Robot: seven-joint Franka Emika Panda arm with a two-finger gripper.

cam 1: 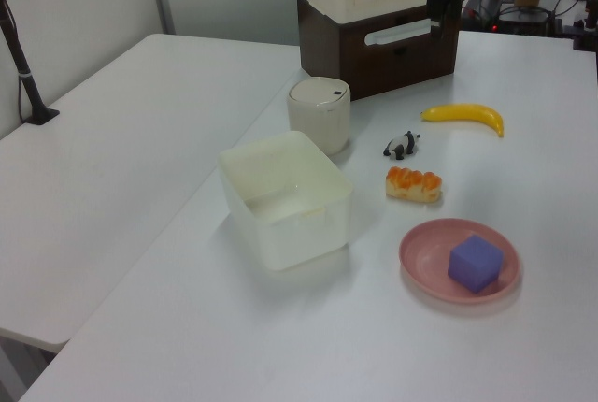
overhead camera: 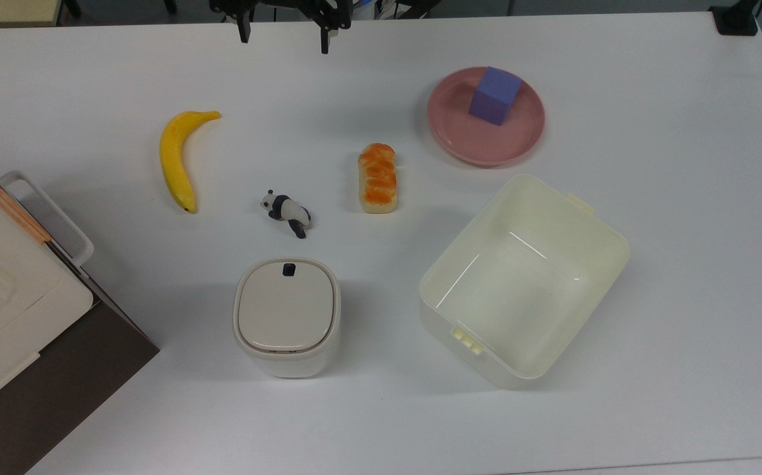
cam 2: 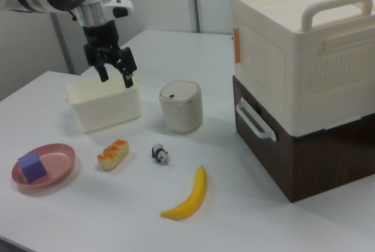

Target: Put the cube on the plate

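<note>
Claw point(cam 2: 115, 74) hangs open and empty, well apart from the cube point(overhead camera: 495, 96) on the plate point(overhead camera: 460, 138), which looks light, rigid, matte, best pinched across opposite flat faces.

The small purple-blue block point(overhead camera: 496, 95) looks matt and smooth, the round pink plate point(overhead camera: 460, 142) faintly glossy. The cream rectangular plastic tub point(overhead camera: 578, 218) shines inside (a thin glint), and the white desk point(overhead camera: 684, 198) has a smooth satin finish.
</note>
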